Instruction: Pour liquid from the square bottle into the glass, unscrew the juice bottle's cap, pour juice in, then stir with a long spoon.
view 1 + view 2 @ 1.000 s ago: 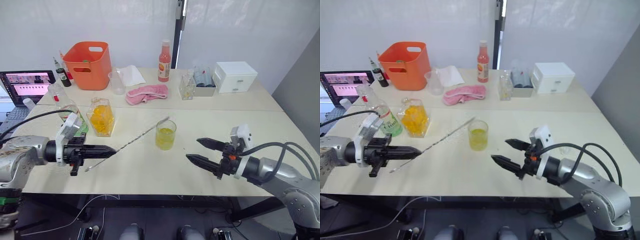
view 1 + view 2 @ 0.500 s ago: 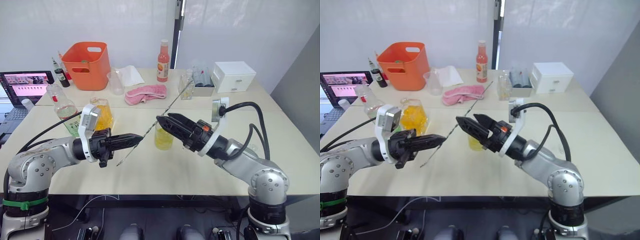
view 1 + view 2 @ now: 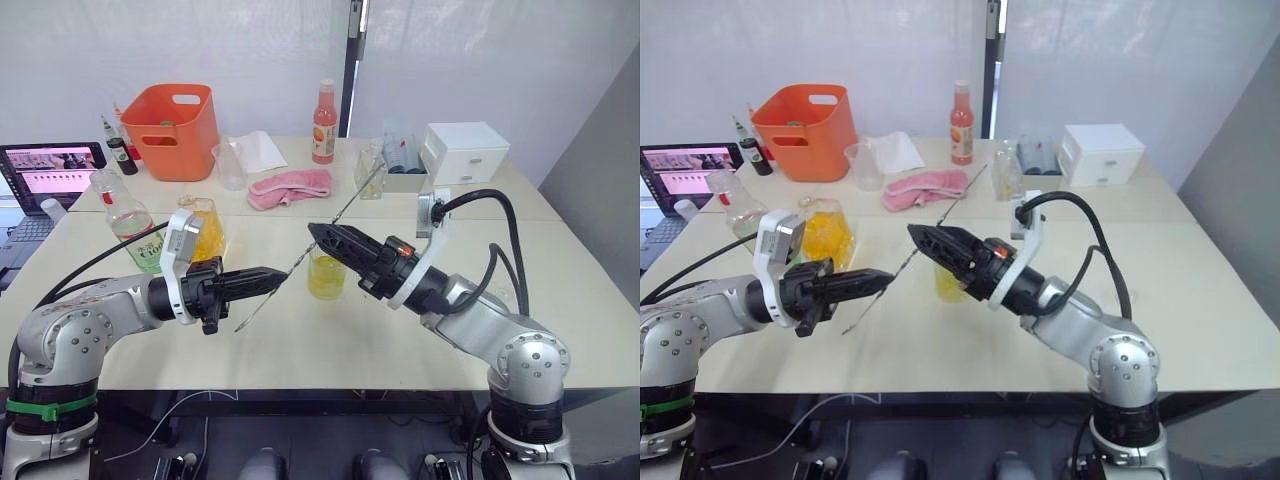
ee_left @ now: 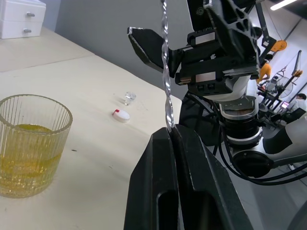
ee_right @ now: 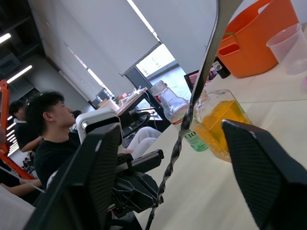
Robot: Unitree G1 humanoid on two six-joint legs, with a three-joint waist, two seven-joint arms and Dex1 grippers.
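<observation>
Nearest, the left gripper [image 3: 268, 281] is clamped on the long spoon [image 3: 318, 237], which slants up and away above the table [image 3: 300, 340]. Its twisted stem passes between the right gripper's [image 3: 322, 236] spread fingers. Behind them stands the glass [image 3: 327, 274] with yellow liquid, then the square bottle [image 3: 203, 229] and juice bottle [image 3: 128, 220].

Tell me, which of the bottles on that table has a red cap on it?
The slim orange-red bottle standing at the back of the table; the juice bottle and square bottle stand uncapped.
</observation>
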